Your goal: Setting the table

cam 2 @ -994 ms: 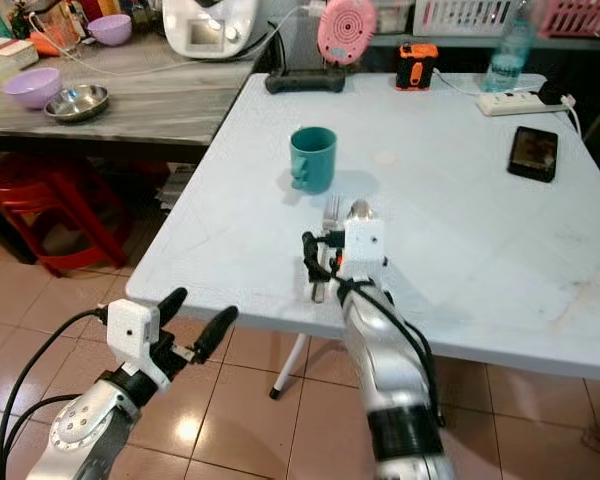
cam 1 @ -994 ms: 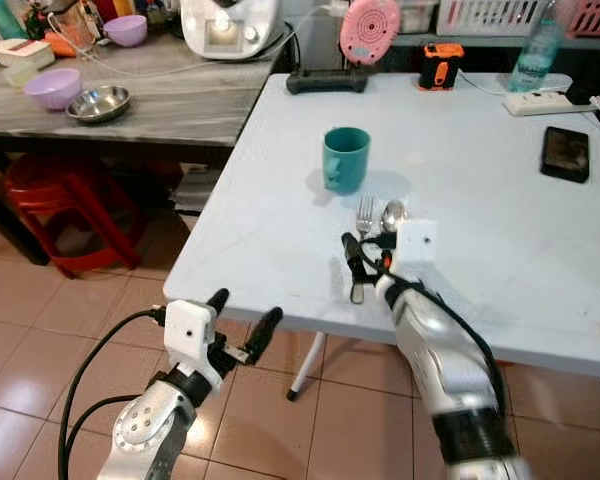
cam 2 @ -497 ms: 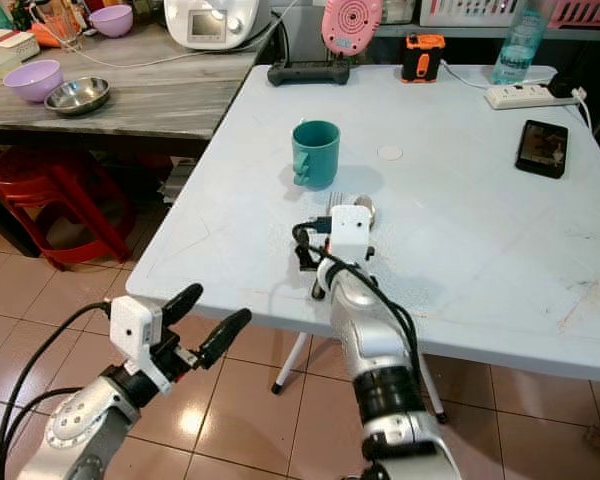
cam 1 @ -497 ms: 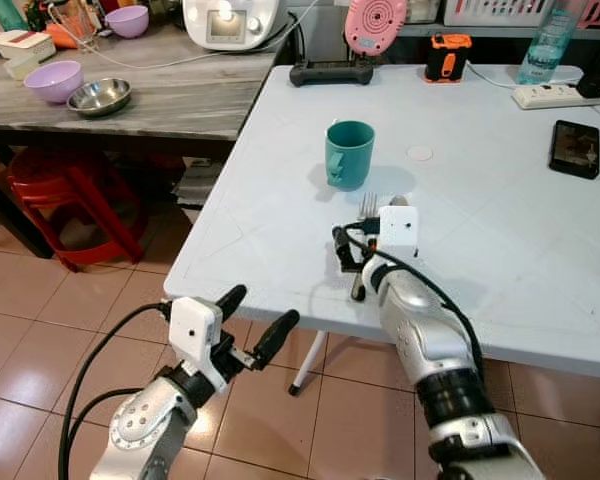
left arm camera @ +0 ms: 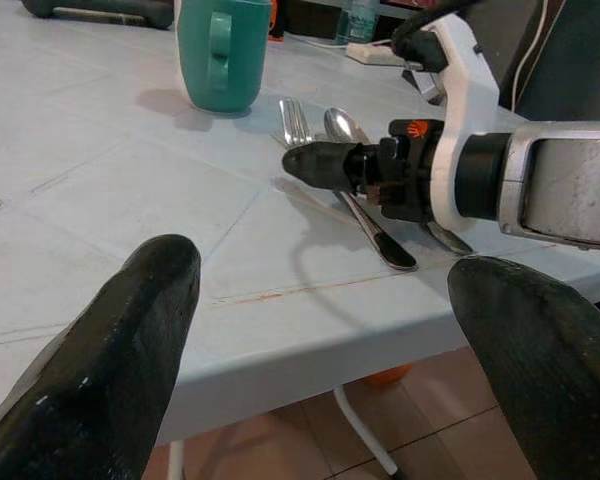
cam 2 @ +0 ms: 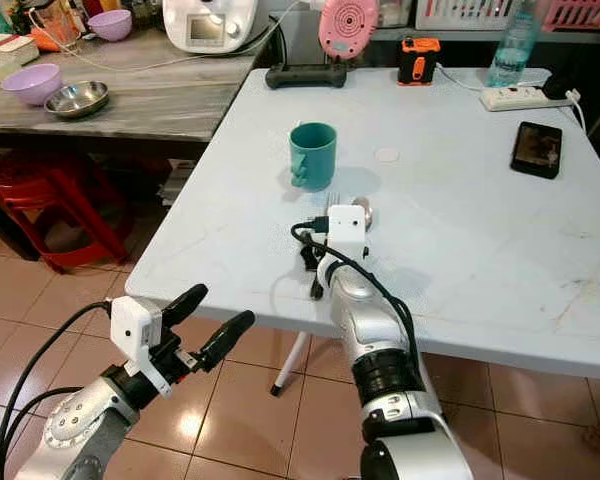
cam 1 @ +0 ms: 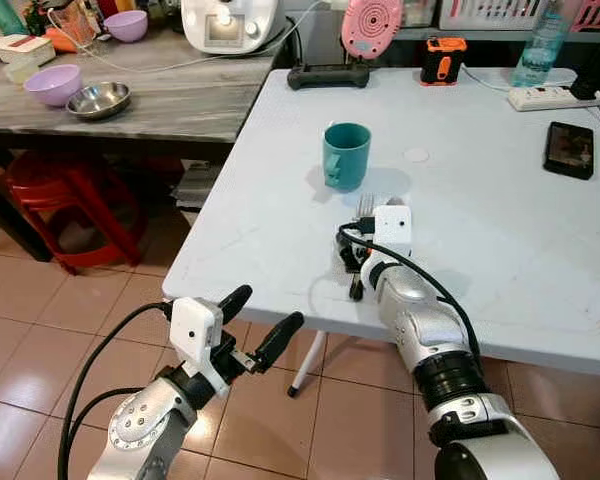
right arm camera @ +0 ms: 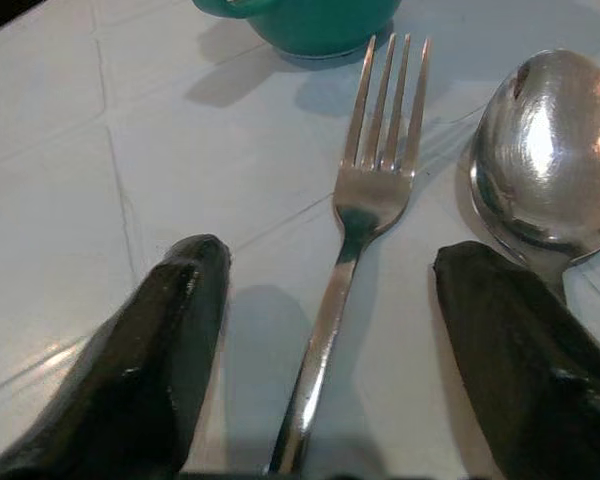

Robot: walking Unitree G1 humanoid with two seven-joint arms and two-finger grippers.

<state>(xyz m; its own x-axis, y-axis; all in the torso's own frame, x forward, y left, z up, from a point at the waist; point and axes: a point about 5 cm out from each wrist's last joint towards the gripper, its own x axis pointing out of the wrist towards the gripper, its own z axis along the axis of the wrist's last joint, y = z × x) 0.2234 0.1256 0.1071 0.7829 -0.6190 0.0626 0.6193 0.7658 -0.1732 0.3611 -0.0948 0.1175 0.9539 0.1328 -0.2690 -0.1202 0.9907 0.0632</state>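
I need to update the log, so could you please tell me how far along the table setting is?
Done, by the look of it: a teal mug stands on the white table, with a fork and spoon lying side by side just in front of it. In hand: the right pincer is open, straddling the fork's handle, not gripping it. The left pincer is held open just off the near table edge, higher than the top. No plate or bowl is at this setting yet.

Before you stands a pale blue table (cam 1: 500, 250) carrying a teal mug (cam 1: 346, 155), with a fork (right arm camera: 365, 200) and spoon (right arm camera: 545, 150) lying side by side just beside it. Toward its far edge you have a phone (cam 1: 567, 150), a power strip (cam 1: 545, 97), a water bottle (cam 1: 540, 45) and an orange-black device (cam 1: 441, 60). The grey counter (cam 1: 180, 95) on your left bears a steel bowl (cam 1: 99, 99) and a purple bowl (cam 1: 52, 84).
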